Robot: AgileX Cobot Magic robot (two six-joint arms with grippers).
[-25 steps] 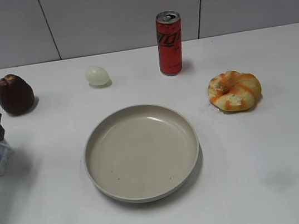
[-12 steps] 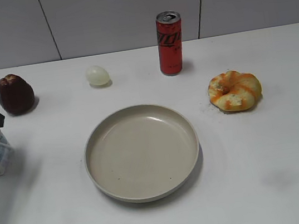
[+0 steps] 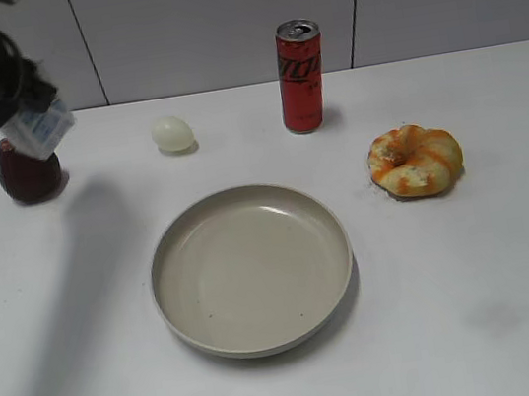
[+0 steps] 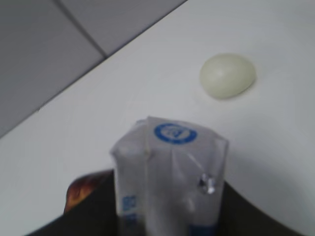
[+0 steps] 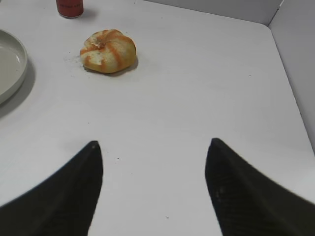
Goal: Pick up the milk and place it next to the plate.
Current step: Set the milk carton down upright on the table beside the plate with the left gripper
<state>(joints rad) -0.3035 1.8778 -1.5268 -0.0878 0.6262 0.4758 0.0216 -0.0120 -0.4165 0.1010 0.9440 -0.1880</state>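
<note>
Above table far left, left pincer (image 3: 25, 112) clamped on milk (image 3: 39, 128), airborne, right pincer (image 5: 153, 162) wide open, holding nothing

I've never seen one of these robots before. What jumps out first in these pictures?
The left tool holds the milk tilted in the air at the far left, above a dark red fruit. The big beige plate sits empty mid-table. Behind it stands a tall red can, with a pale egg to its left and an orange-streaked bun to the right.
</note>
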